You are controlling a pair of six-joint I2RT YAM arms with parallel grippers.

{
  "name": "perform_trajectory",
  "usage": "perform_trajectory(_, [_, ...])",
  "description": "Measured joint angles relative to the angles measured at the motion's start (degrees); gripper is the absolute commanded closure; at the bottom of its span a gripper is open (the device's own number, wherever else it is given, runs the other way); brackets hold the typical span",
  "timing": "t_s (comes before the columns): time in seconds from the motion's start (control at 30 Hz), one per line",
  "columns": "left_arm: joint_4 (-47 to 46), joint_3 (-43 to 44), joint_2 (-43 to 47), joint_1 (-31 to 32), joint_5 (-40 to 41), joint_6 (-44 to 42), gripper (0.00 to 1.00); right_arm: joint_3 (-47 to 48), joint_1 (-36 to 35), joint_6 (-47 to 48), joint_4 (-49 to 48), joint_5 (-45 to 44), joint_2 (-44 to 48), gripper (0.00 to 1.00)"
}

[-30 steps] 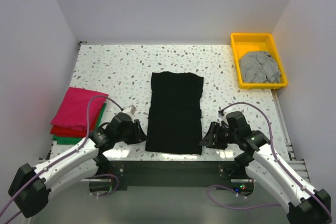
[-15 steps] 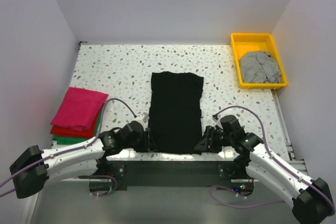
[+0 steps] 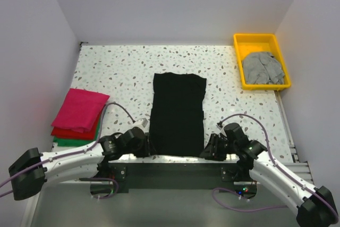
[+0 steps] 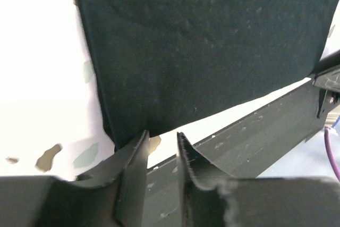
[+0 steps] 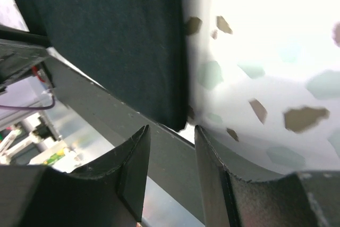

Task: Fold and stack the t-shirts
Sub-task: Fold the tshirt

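White speckled table [image 3: 122,67], plain pale walls [image 3: 170,3]; black t-shirt [image 3: 178,112] mid-table

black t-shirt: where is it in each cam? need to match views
Top external: black t-shirt lies flat mid-frame on the speckled tabletop, long side running away from the arms.
Left wrist: fills the upper frame; near-left corner low, left of centre.
Right wrist: upper left; near-right corner at centre.
Shared landmark: the dark front rail along the shirt's near hem, seen in all three.
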State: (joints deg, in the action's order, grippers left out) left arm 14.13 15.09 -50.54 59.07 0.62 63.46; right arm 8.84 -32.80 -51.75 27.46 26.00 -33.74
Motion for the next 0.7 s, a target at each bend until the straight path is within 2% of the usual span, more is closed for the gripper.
perform_trajectory(0.13, [6.75,3.04,3.13,0.0,2.93,0.87,0.55,1.2,-0.07,0.55,5.6,-2.05,3.5,0.56])
perform_trajectory(0.47, [16.96,5.05,6.01,0.0,7.08,5.22,0.49,1.25,-0.17,-0.96,6.19,-2.95,3.54,0.58])
perform_trajectory(0.63, [17.86,5.03,6.49,0.0,8.22,5.97,0.52,1.25,-0.17,-1.38,3.76,-2.95,1.05,0.59])
perform_trajectory(0.7, [17.09,4.76,6.29,0.0,8.44,5.97,0.58,1.25,-0.2,-1.57,2.56,-2.93,0.0,0.59])
